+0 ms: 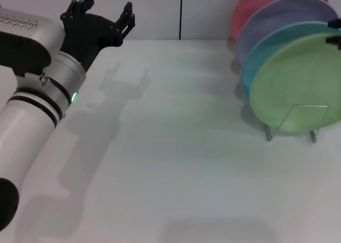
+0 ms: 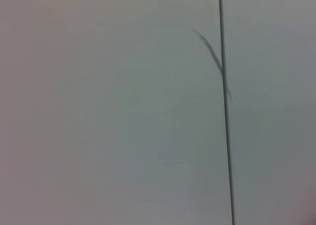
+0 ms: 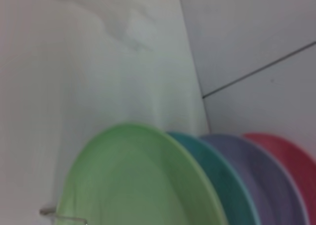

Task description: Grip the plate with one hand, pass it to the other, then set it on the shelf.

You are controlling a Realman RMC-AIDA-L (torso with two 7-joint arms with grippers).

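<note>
Left gripper (image 1: 101, 16) up at the far left of the head view, raised above the white table (image 1: 170, 163), black fingers spread wide, holding nothing. Silver-and-white arm behind it, green ring light (image 1: 73, 97) glowing. Its shadow falls on the table surface just beside it. Left wrist view shows only a pale wall with a thin dark vertical seam (image 2: 224, 126).

Centre of table bare white surface.

Right side: green plate (image 1: 295, 83) stands on edge in the wire shelf (image 1: 298, 123), frontmost of a row of four. Behind it a teal-blue plate (image 1: 261, 54), then a lavender plate (image 1: 277, 16), then a pink plate (image 1: 250, 3), all leaning the same way, overlapping. Shelf rods cross the green plate's lower face; shelf feet rest on the table.

Right gripper (image 1: 335, 32) only a sliver of black at the right edge of the head view, close to the green plate's upper rim; possibly touching it, cannot tell, and finger state cannot be told either. Right wrist view looks down on the plate row, green plate (image 3: 133, 180) nearest.
</note>
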